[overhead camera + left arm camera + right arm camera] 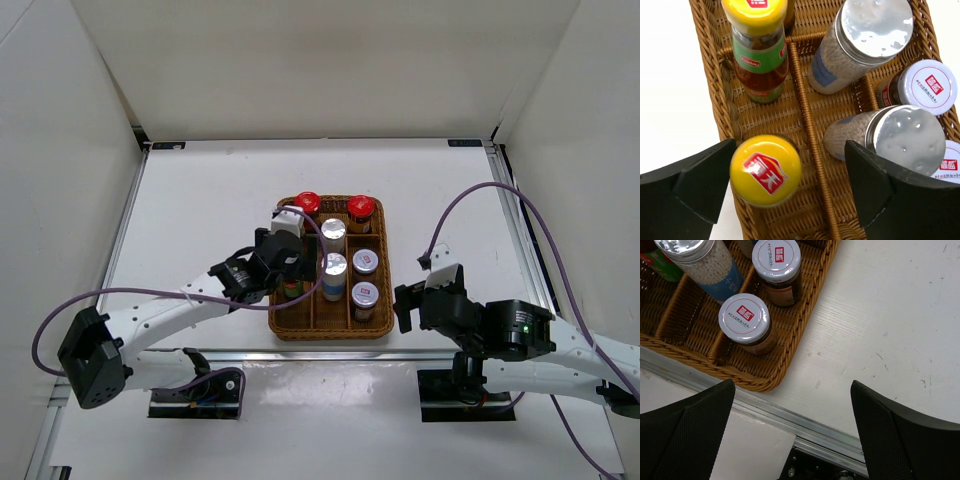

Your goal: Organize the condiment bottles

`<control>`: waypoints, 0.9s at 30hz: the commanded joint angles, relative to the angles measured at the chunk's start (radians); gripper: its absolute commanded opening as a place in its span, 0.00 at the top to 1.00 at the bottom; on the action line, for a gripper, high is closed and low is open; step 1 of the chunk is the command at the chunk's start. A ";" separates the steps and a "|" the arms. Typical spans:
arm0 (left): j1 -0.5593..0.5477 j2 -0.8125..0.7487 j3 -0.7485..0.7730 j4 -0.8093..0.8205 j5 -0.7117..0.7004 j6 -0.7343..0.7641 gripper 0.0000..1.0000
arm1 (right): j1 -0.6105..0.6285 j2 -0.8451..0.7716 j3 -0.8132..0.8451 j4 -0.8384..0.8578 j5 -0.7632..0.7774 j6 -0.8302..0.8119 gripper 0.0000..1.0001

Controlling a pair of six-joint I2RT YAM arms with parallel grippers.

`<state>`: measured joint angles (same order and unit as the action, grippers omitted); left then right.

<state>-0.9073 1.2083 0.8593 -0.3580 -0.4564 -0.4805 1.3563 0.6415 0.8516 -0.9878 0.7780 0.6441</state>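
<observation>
The condiment bottles stand in a brown wicker tray (330, 333). Two red-capped bottles (307, 202) are at its far end, two silver-capped tall bottles (333, 265) in the middle column, and two short jars (365, 294) on the right. My left gripper (285, 262) hovers over the left column, open. A yellow-capped bottle (766, 170) stands upright between its fingers (875, 180), close to the left one, with a gap on the right. A second yellow-capped bottle (759, 45) stands beyond it. My right gripper (792, 425) is open and holds nothing, right of the tray.
The tray's wicker dividers (800, 85) separate the columns. A metal rail (805, 415) runs along the table's near edge, just below the tray corner (770, 382). White walls enclose the table on three sides.
</observation>
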 commanded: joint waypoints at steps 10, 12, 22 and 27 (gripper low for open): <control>-0.010 -0.235 0.253 -0.219 -0.119 0.132 0.00 | 0.006 0.012 -0.014 0.037 -0.002 -0.015 0.01; -0.010 -0.318 0.293 -0.283 -0.164 0.204 0.00 | 0.006 0.012 -0.014 0.037 -0.002 -0.015 0.01; -0.010 -0.682 0.128 -0.479 -0.587 0.298 0.00 | 0.006 0.021 -0.014 0.037 -0.002 -0.015 0.01; -0.010 -0.915 -0.020 -0.261 -0.573 0.431 0.00 | 0.006 0.021 -0.014 0.037 -0.002 -0.015 0.01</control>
<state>-0.9138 0.3614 0.8761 -0.7475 -0.9615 -0.1413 1.3563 0.6609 0.8516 -0.9840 0.7700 0.6388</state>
